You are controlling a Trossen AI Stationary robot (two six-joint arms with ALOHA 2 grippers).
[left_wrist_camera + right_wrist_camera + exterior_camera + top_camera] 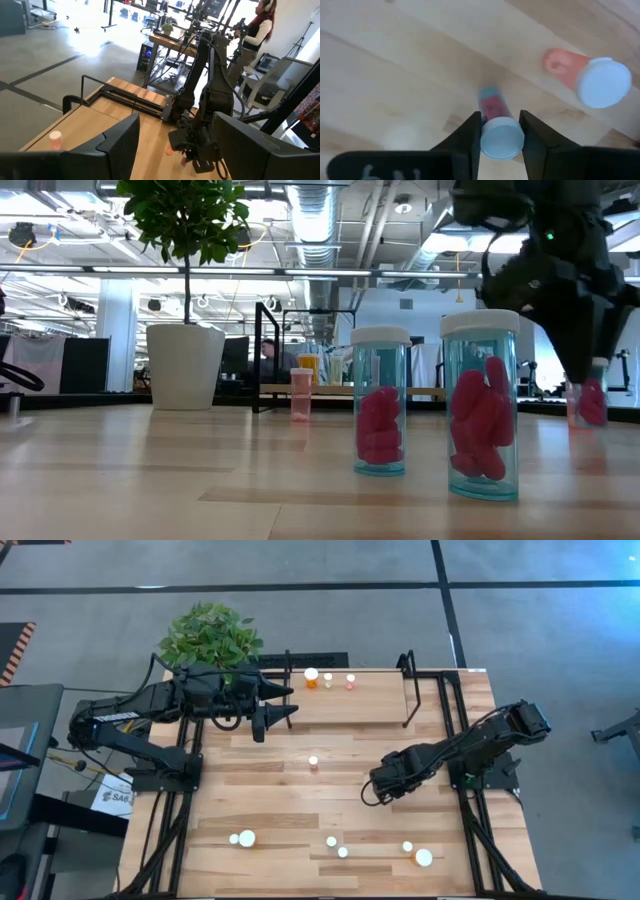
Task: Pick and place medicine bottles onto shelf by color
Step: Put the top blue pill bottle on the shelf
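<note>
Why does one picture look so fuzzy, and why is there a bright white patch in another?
In the right wrist view, the right gripper is moving, so the table blurs; the orange bottle blurs too. In the left wrist view, glare washes out the room floor.

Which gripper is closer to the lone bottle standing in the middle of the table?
Right. The right gripper is a little way to that bottle's right, shut on a small red-filled bottle. The left gripper hovers farther off by the shelf.
</note>
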